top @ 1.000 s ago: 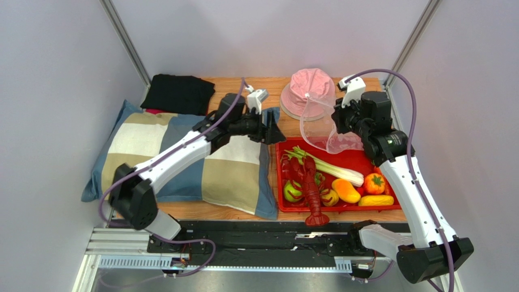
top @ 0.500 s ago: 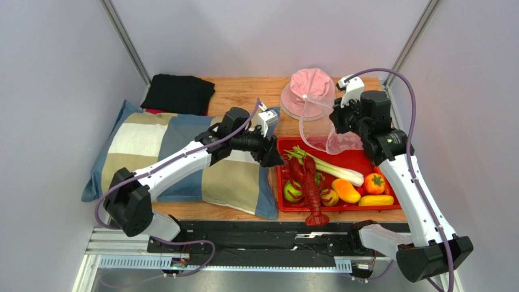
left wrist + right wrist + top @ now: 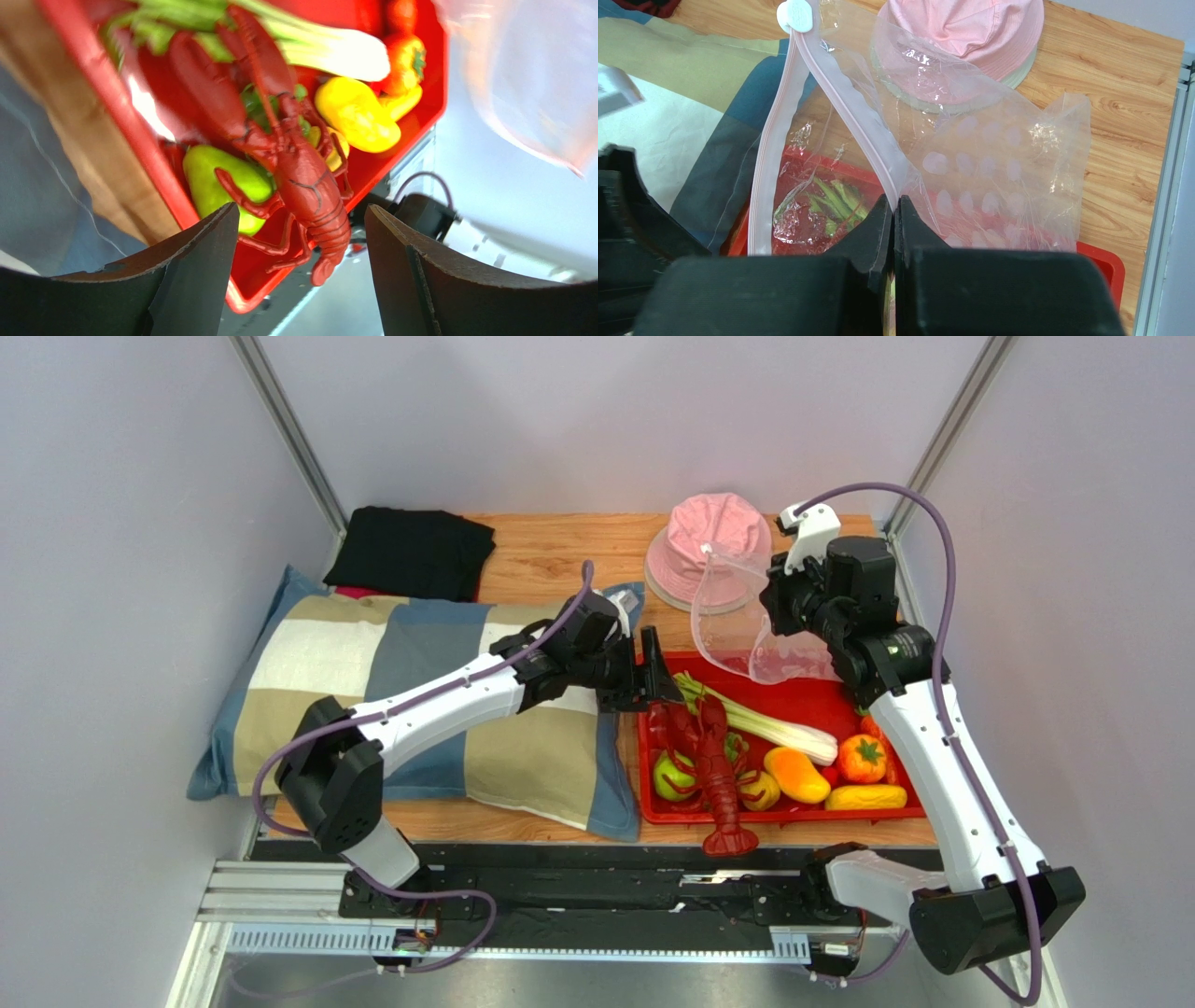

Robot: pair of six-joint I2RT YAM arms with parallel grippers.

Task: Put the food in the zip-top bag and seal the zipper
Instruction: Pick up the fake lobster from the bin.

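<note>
The clear dotted zip-top bag [image 3: 744, 623] hangs above the back of the red tray [image 3: 821, 703], its mouth open. My right gripper [image 3: 781, 606] is shut on one side of the pale pink zipper strip [image 3: 840, 126], which ends in a white slider [image 3: 793, 14]. The red lobster [image 3: 718, 763], pale celery stalk [image 3: 765, 721] and green apple [image 3: 672, 779] lie in the tray. The grape bunch is not discernible. My left gripper [image 3: 659, 672] is open and empty over the tray's left edge; its wrist view shows the lobster [image 3: 295, 164] and apple [image 3: 221, 183] beyond the fingers.
A pink hat [image 3: 709, 539] lies at the back behind the bag. A patchwork pillow [image 3: 421, 707] fills the left side, with a black cloth [image 3: 411, 550] behind it. Yellow and orange toy foods [image 3: 828, 773] sit at the tray's right.
My left gripper has moved down and a little toward the front at the tray's left edge. The right gripper and bag have barely moved.
</note>
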